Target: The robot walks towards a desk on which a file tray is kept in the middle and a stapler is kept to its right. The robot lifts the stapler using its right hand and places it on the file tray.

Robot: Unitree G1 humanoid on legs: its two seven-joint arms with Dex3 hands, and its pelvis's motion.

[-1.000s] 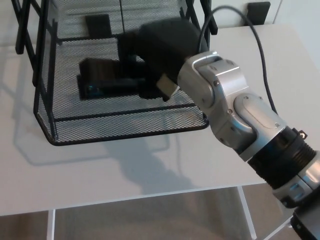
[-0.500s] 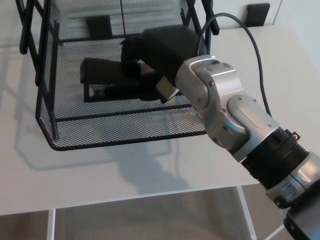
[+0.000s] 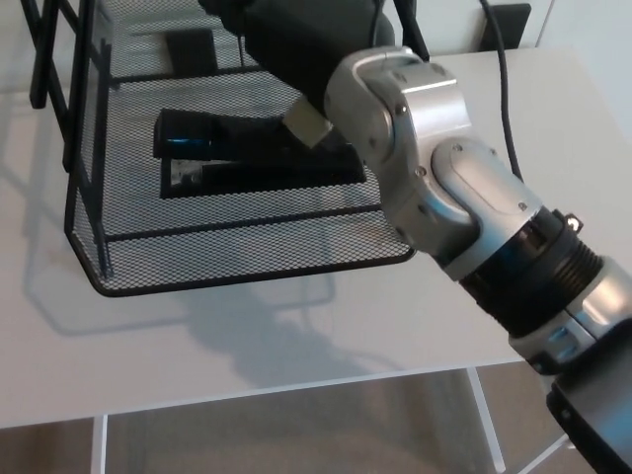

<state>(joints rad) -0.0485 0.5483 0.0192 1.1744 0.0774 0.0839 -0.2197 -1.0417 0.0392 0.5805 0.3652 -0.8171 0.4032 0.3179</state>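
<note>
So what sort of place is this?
Likely an office-style setup: a plain white desk, a black mesh file tray on it, and a stapler lying in the tray.

The right arm [image 3: 474, 217] comes in from the near right and stretches toward the far left, bent at its silver wrist [image 3: 395, 109]. The black right hand [image 3: 296, 39] is raised at the far edge, partly cropped.
</note>
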